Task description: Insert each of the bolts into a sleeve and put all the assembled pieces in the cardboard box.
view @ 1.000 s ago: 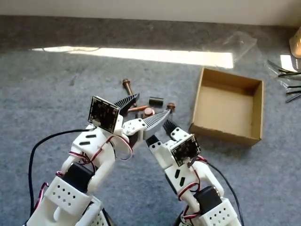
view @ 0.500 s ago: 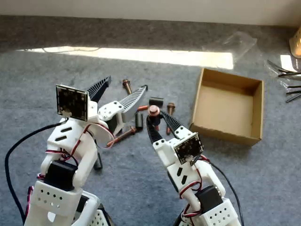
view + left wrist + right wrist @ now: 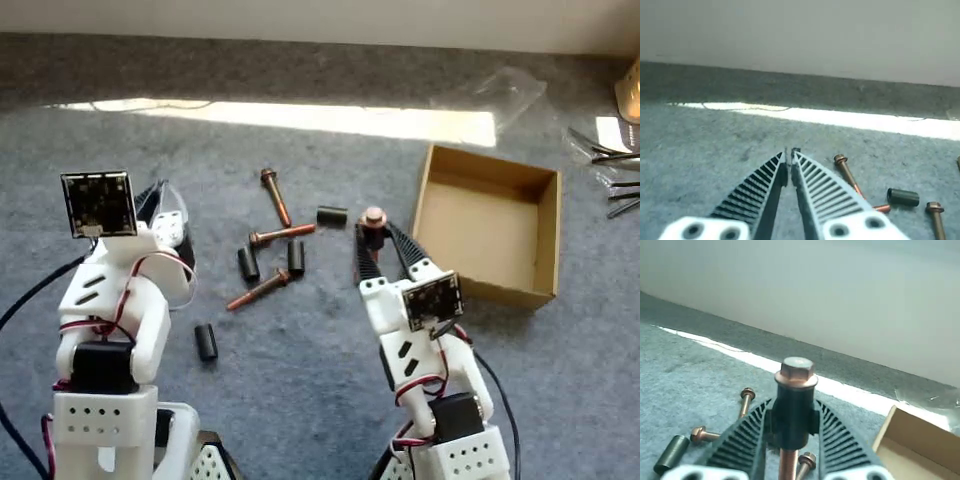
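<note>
Grey carpet [image 3: 300,400] is the work surface, with a sun stripe along its far side. The cardboard box [image 3: 480,228] is open-topped with nothing in it, and sits on the right arm's side. The right gripper [image 3: 376,236] is just beside the box's nearest wall, not yet over it. Its jaws are clenched on the assembled piece [image 3: 374,222]: the black sleeve [image 3: 792,412] is pinched between the ribbed fingers [image 3: 745,440], the bolt head [image 3: 797,371] is seated on the sleeve's top, and the shank [image 3: 789,465] hangs out below. The piece stands upright. Step in hand, by my reading, is to carry it to the box and drop it. The grip is on the sleeve alone, so the bolt likely stays in only by its head resting there. Hold it upright through the swing. The shank is the lowest point, so lift until it clears the wall's top edge before crossing. Let go low over the box floor so the piece neither bounces out nor comes apart. A short open stretch of carpet lies between gripper and box, with nothing in the path. The left gripper [image 3: 790,159] is well apart beyond the parts, jaws pressed together on nothing, so no conflict. Four loose bolts [image 3: 282,234] and four loose sleeves [image 3: 296,256] lie between the arms, off the route.
</note>
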Robot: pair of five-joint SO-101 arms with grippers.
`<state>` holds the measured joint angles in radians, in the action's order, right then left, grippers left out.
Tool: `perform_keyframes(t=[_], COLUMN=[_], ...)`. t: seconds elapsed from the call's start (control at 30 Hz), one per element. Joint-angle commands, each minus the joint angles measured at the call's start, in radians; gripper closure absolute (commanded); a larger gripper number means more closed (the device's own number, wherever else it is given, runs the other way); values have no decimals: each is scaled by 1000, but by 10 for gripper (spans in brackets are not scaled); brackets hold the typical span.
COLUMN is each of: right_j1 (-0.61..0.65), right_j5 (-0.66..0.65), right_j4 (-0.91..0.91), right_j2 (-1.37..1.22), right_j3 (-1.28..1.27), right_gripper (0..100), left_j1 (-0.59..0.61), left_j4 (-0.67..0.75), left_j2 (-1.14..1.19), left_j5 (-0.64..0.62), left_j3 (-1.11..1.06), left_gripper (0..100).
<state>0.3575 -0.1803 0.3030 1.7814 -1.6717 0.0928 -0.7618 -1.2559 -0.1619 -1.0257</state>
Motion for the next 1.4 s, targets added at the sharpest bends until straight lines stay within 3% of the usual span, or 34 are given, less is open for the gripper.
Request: perform_keyframes(t=[0.0, 0.27, 0.5, 0.67, 0.73, 0.93, 1.17, 1.37], right_j1=[-58, -182, -202, -202, -202, -205, -369, -427], right_j5=[-3, -3, -11, -72, -104, -140, -138, -137], right_j4=[116, 483, 788, 880, 909, 862, 627, 541], right_j2=[13, 2, 1, -113, -246, -657, -1017, -1297], right_j3=[-8, 338, 765, 1010, 1070, 1141, 1141, 1147], right_gripper=[994, 994, 994, 994, 994, 994, 994, 994], left_j1=[50, 24, -12, -15, -16, -10, -8, -8], left_j4=[-38, -41, -38, -37, -9, 81, 83, 83], left_j2=[-12, -12, -12, -12, -12, -12, -12, -12], left_j5=[-2, -2, 3, 189, 207, 212, 212, 212], left_j3=[-39, -199, -246, -282, -305, -360, -364, -364], left_gripper=[983, 986, 986, 986, 986, 986, 986, 985])
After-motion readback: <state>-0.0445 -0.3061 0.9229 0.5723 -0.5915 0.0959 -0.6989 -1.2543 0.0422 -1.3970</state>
